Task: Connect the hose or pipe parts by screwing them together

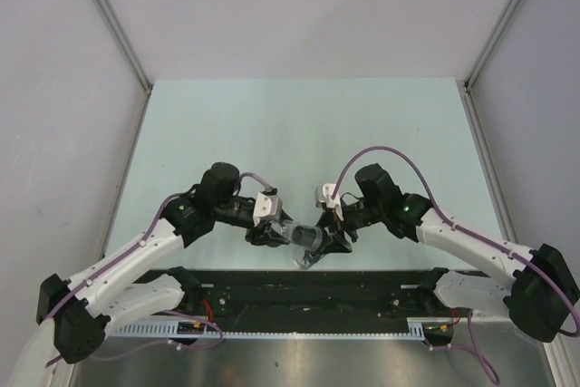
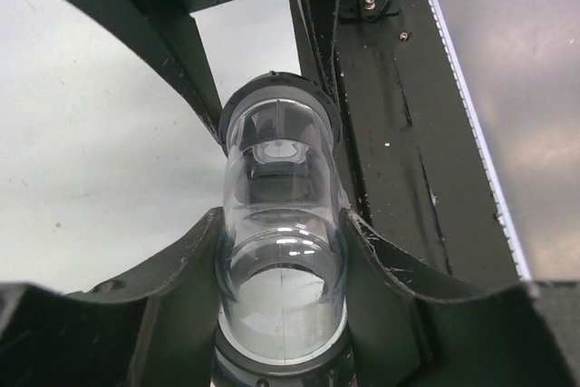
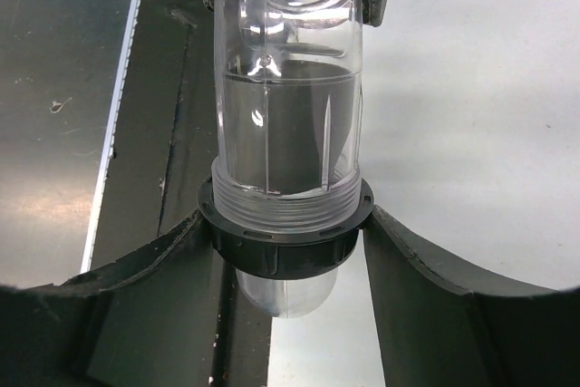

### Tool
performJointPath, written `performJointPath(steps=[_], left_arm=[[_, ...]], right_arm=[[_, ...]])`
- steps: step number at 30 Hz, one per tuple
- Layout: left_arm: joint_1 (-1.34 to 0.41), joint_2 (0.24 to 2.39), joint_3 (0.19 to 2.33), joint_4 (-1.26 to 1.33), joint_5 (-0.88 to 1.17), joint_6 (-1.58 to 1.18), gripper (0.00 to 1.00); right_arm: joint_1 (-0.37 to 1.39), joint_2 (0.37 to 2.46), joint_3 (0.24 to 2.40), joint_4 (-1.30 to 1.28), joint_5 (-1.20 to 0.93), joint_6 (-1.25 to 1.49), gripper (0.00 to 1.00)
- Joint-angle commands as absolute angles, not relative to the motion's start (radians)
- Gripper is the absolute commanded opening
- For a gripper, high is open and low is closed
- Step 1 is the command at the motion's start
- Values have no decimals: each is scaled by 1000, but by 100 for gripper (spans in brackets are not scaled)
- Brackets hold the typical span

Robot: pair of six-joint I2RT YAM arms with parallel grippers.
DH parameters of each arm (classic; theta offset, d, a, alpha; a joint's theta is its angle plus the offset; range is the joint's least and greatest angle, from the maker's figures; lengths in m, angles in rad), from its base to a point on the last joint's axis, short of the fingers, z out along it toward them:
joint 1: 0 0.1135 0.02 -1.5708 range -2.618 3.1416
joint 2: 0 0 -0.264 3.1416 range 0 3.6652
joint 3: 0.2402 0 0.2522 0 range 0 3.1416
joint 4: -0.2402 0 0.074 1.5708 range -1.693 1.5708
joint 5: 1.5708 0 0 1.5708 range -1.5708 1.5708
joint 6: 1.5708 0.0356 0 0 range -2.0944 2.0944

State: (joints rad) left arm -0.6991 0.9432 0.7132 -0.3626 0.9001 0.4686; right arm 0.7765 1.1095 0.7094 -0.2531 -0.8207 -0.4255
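**Top external view.** The left gripper and the right gripper meet nose to nose above the near edge of the pale green table, just beyond the black base plate. Between them sits the clear pipe, visible only as a small grey-translucent patch. The dark fingers cover most of it. Jaw positions cannot be resolved here, and no thread or joint line can be made out.

**Left wrist view.** The clear pipe is a smooth, glossy, transparent cylinder running away from the camera. The 2 matte black fingers of the left gripper are clamped against its sides. Its near end is cut off by the bottom edge of the frame. The far end carries a black ring, flanked by the 2 dark fingers of the other gripper. Reflections blur the interior of the tube.

**Right wrist view.** The jaws of the right gripper are clamped on the black ring, a ribbed dark collar. Fine clear threads show directly above the ring on the clear pipe. A rounded clear stub protrudes below the ring. The upper end of the pipe is cut off by the frame, between 2 dark finger edges. How far the thread is engaged cannot be determined.
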Motion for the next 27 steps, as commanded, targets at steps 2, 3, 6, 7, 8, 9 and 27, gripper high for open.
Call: performJointPath(steps=[2,3,6,7,8,9,27], left_arm=[[-742,928,684,-262,1006,756,0],[-742,928,684,-262,1008,764,0],[-742,916,680,-265,1017,804,0],[-742,911,678,-265,1019,817,0],[-742,908,680,-264,1009,822,0],[-744,908,681,-264,1005,827,0],[-784,957,739,-295,960,986,0]], right_arm=[[787,1115,831,5,-1003,-377,0],[784,1115,833,8,-1014,-374,0],[769,1126,839,9,-1051,-359,0],[765,1130,842,9,-1060,-357,0],[761,1134,845,8,-1065,-354,0],[759,1137,851,3,-1068,-354,0],[695,1249,934,-46,-1195,-299,0]])
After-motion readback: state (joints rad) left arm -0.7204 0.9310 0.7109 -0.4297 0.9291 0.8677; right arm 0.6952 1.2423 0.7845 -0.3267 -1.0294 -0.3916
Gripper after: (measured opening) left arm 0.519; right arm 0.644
